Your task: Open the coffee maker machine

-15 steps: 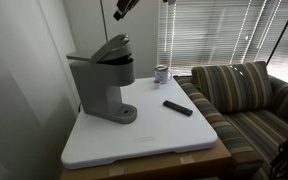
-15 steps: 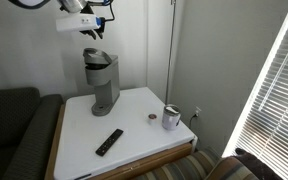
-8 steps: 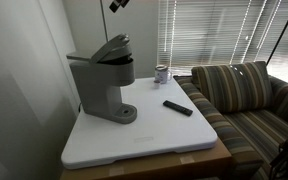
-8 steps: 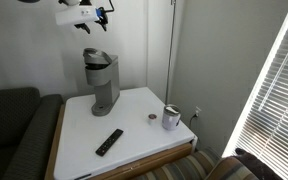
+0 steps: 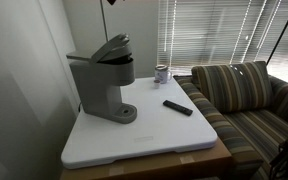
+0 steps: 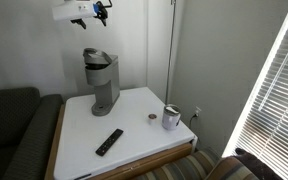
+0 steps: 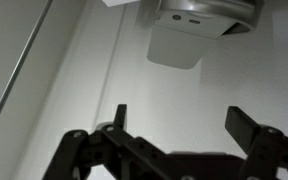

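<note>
The grey coffee maker machine (image 5: 102,82) (image 6: 102,80) stands at the back of the white table, its hinged top lid (image 5: 112,46) tilted up. My gripper (image 6: 98,10) hangs well above it, apart from it and near the top edge of the frame in an exterior view. From the wrist, the gripper (image 7: 182,118) is open with nothing between its fingers. The machine's head (image 7: 192,25) shows far below at the top of that view.
A black remote (image 5: 178,107) (image 6: 109,142) lies on the white table (image 5: 154,135) (image 6: 144,135). A small cup (image 5: 162,73) (image 6: 171,117) stands near a table corner. A striped sofa (image 5: 249,95) sits beside the table, with window blinds behind and a wall close to the machine.
The gripper has risen further above the coffee maker and its jaws have spread open. The machine and its raised lid have not moved.
</note>
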Robot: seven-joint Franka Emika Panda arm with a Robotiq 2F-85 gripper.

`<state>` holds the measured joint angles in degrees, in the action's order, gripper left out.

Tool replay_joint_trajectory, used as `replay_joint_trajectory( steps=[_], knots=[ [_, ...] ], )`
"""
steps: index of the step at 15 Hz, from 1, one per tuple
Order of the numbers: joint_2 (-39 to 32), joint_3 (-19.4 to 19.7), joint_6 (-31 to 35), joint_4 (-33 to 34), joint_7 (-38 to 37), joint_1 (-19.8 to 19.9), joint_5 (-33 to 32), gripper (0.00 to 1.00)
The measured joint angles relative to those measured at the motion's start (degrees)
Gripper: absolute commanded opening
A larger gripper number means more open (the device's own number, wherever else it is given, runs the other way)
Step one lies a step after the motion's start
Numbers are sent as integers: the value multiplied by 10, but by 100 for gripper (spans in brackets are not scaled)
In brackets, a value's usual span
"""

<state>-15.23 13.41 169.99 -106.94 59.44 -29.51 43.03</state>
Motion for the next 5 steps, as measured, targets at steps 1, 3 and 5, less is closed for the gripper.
replay_joint_trajectory(
  steps=[1,3,5],
  knots=[
    [0,0,-1,0,-2,0,0,100],
    [0,0,-2,0,-9,-1,0,100],
    [0,0,-2,0,-16,-1,0,100]
  ],
)
